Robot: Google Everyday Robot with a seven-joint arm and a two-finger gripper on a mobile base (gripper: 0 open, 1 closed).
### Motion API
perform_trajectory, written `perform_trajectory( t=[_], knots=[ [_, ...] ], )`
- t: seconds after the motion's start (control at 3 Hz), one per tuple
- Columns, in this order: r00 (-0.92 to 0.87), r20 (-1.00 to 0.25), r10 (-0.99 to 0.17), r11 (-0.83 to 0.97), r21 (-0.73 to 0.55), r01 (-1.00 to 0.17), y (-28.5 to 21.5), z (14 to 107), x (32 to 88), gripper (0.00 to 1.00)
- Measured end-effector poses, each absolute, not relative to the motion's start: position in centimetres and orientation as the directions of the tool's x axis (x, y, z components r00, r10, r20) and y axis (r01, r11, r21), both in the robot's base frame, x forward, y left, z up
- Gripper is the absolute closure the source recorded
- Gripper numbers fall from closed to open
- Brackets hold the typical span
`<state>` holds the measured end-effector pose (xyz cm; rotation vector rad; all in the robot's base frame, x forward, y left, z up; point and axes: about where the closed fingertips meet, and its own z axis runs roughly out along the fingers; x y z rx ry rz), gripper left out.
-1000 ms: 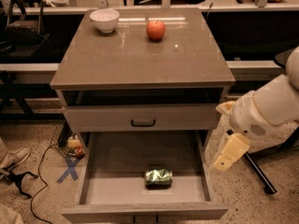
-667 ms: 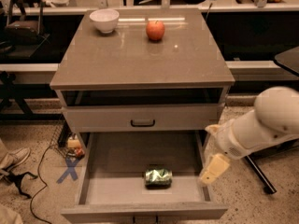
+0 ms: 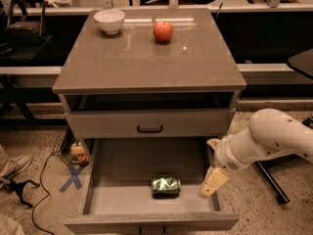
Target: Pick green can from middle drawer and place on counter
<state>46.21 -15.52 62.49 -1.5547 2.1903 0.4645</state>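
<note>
The gripper (image 3: 213,181) is held lower right, at the side wall of the open drawer (image 3: 122,203), near the green can (image 3: 166,185), presumably for reaching it. It is released.

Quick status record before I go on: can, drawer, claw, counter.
green can: lying on its side, front-centre of the drawer floor
middle drawer: pulled open
claw: by the drawer's right wall, right of the can, not touching it
counter: holds a red apple and a white bowl at the back
task state: can not yet picked
</note>
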Motion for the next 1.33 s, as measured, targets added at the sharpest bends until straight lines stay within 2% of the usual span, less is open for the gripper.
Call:
perform_trajectory(
  t=[0.67, 1.33],
  knots=[
    [-0.253, -0.516, -0.818, 0.253, 0.071, -0.965, -13.1, 56.0, 47.2, 0.0],
    [-0.151, -0.563, -0.813, 0.177, 0.008, -0.984, -7.2, 48.1, 50.3, 0.0]
  ],
)
